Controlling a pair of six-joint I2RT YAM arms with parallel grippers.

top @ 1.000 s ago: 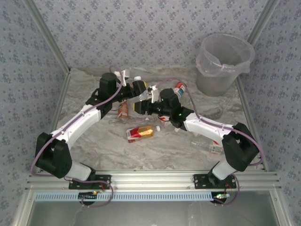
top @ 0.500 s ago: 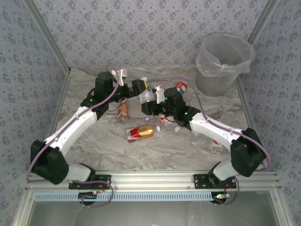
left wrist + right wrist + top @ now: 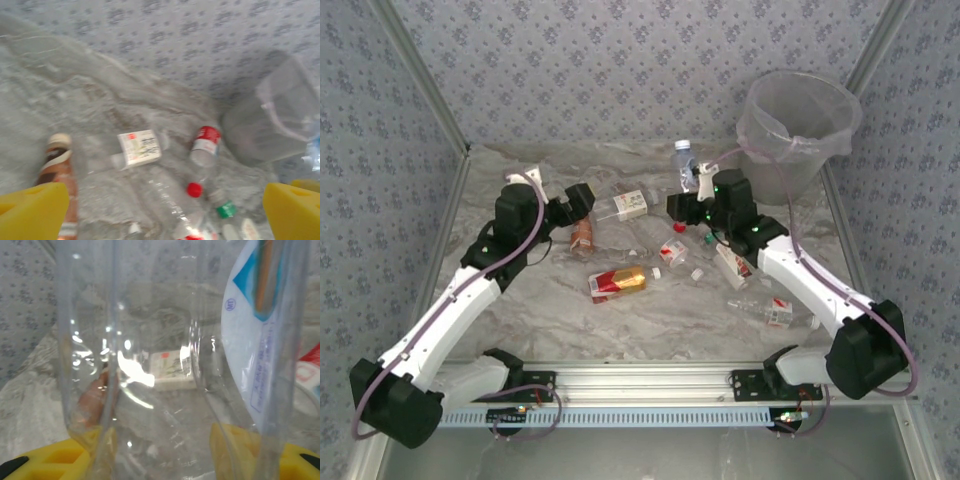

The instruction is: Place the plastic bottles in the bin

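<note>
You are looking at a tabletop (image 3: 650, 325) covered with a grey-and-white marbled sheet that lies in soft wrinkles, most of all along its far edge. Three walls close it in: a back wall (image 3: 600, 70), a left wall (image 3: 370, 200) and a right wall (image 3: 925, 190), all papered in pale blue-grey with a small repeating flower print. Bare metal posts (image 3: 420, 85) run up the two far corners, leaning outward as you see them. Along the near edge a ribbed aluminium rail (image 3: 650, 378) crosses the full width, with a pale slotted strip (image 3: 640, 415) just below it and a dull grey panel (image 3: 620, 455) beneath that. The light is even and soft, and shadows on the sheet are faint.
</note>
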